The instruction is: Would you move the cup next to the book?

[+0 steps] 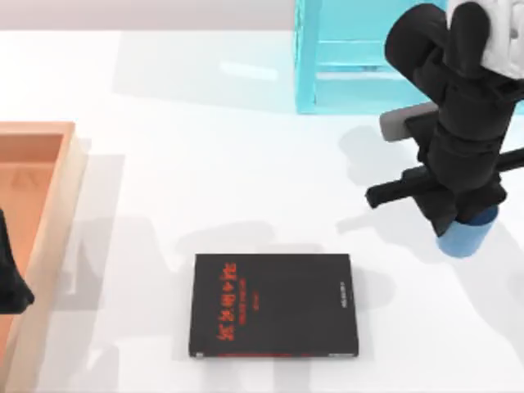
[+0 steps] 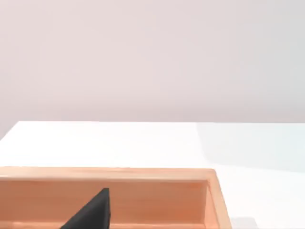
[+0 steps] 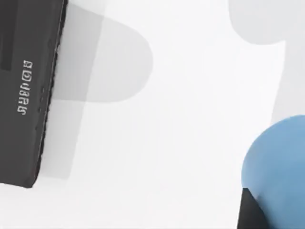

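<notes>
Your right pincer [image 1: 465, 223] sits directly over the cup [image 1: 470, 236] at the right side of the worktop [image 1: 246, 164], coming at it from above so the arm's bulk covers only the upper back part of the blue body. One dark finger [image 3: 250, 212] shows pressed against the cup's side in the right wrist view, but you cannot tell from these pictures whether the pincer is clamped on the cup or merely straddling it. The top-down approach makes sense: a small handleless cylinder is easiest taken across its rim.

The book [image 1: 274, 305] lies flat near the front of the worktop, well to the left of the cup, with bare surface between them. That open strip beside the book's right edge looks like the natural landing place, short of the cover so the cup stands level.

Your left pincer [image 1: 12, 282] is parked at the far left over the wooden tray [image 1: 49, 135], out of the way. The turquoise shelf unit [image 1: 327, 57] stands at the back, clear of the likely path.
</notes>
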Tool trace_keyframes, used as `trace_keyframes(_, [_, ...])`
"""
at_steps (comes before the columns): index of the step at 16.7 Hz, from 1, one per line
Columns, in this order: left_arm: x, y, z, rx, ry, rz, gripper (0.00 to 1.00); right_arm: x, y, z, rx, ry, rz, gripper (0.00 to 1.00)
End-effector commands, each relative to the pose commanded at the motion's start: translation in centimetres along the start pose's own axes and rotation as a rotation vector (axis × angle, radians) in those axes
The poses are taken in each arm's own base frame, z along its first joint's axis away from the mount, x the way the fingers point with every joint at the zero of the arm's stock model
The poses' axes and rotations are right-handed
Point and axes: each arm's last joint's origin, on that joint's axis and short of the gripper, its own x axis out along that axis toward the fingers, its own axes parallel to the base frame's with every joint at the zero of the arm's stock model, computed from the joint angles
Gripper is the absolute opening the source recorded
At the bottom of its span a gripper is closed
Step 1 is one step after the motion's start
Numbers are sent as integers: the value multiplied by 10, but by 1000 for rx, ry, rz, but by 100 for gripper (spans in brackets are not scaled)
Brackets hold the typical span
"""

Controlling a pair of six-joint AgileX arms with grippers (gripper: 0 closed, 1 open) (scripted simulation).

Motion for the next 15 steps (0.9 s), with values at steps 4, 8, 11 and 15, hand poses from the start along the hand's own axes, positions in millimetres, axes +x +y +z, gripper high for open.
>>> trace_keyframes(4, [0,0,0,0,0,0,100,-6,38,9,195,-52,8,0])
trace_keyframes(8, [0,0,0,0,0,0,100,-10,54,11,280,-86,21,0])
trace_keyframes(11, [0,0,0,0,0,0,100,-10,54,11,283,-87,22,0])
trace_keyframes(15, [0,0,0,0,0,0,100,-6,52,11,288,-85,22,0])
